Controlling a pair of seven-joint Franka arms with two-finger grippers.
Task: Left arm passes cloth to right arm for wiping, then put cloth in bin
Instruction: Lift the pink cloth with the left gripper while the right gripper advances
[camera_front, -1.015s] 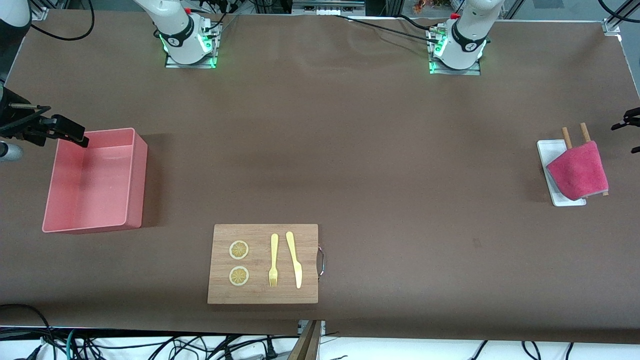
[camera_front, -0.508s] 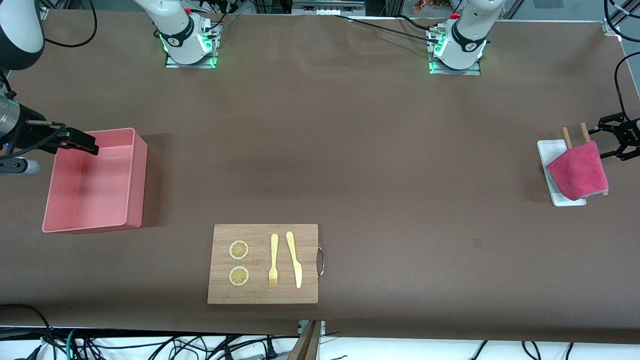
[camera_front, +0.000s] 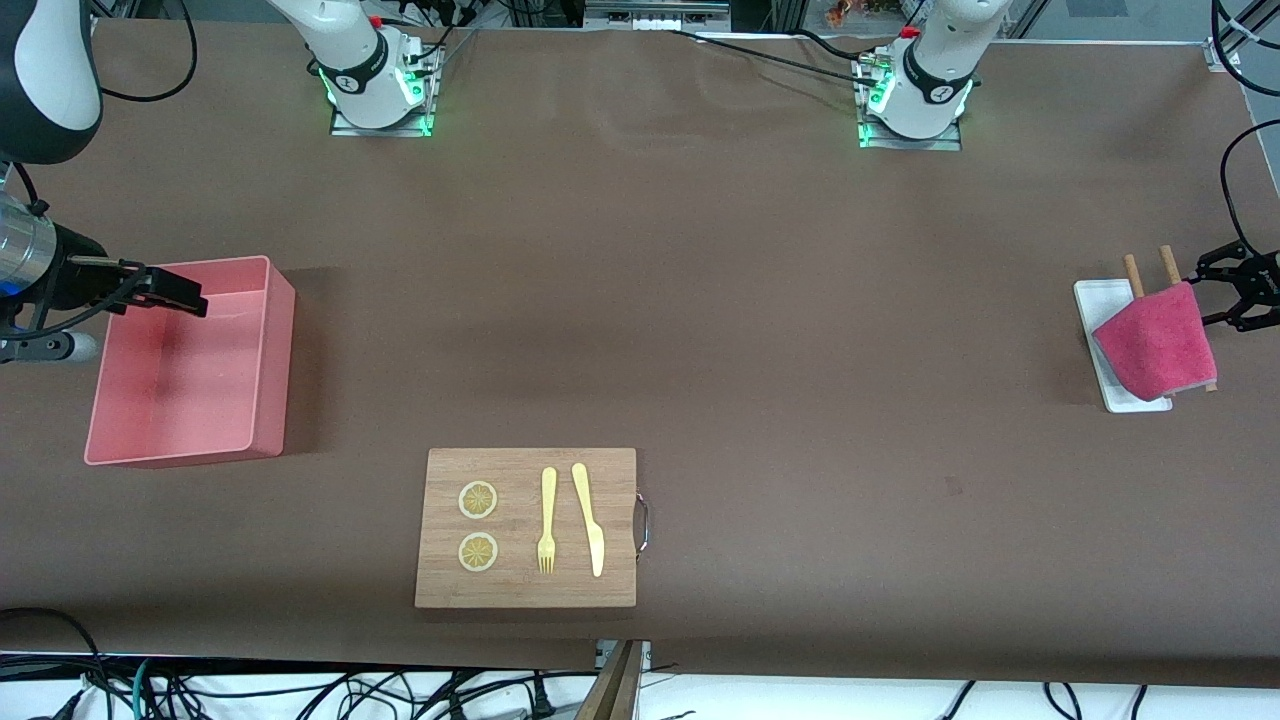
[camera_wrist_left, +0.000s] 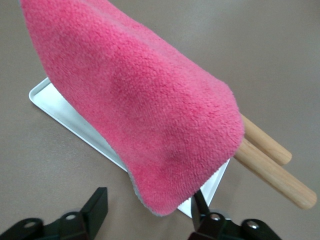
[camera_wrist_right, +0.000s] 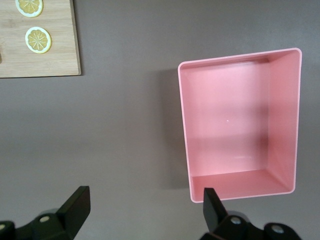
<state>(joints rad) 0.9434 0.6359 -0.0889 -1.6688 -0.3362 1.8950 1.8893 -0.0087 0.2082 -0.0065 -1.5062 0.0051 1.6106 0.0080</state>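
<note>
Fluffy magenta cloth (camera_front: 1157, 340) draped over two wooden dowels (camera_wrist_left: 272, 167) on a flat white tray (camera_front: 1103, 300) at the left arm's end. Left gripper (camera_front: 1240, 298) just beside it — fingers spread, nothing held. Right gripper (camera_front: 172, 292) over the smooth salmon plastic bin (camera_front: 270, 375), fingers spread, holding nothing.

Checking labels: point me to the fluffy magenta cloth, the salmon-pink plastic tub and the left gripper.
fluffy magenta cloth (camera_front: 1157, 343), front view, middle of its draped top face.
salmon-pink plastic tub (camera_front: 278, 350), front view, its long side wall.
left gripper (camera_front: 1228, 293), front view, midway between its open fingertips, beside the cloth.
</note>
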